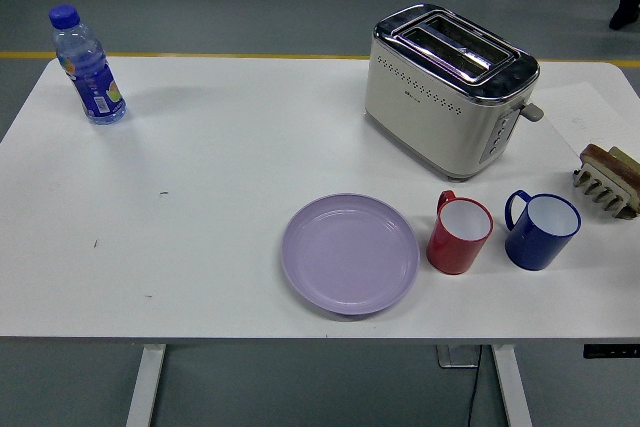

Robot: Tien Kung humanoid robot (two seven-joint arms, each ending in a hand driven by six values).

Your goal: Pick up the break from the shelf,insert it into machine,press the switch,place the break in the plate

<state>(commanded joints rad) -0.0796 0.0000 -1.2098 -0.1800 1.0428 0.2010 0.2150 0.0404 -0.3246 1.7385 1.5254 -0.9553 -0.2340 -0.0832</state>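
Note:
A cream and chrome toaster [450,89] stands at the back right of the white table, its two slots facing up and its lever [533,112] on the right end. A slice of bread [612,167] stands in a small rack [603,190] at the right edge of the table. A lilac plate [349,252] lies empty near the front edge, left of the cups. Neither robot hand is in view.
A red cup [460,232] and a blue cup [541,230] stand side by side between the plate and the rack. A water bottle with a blue cap [88,67] stands at the back left. The table's near edge [300,337] runs along the bottom.

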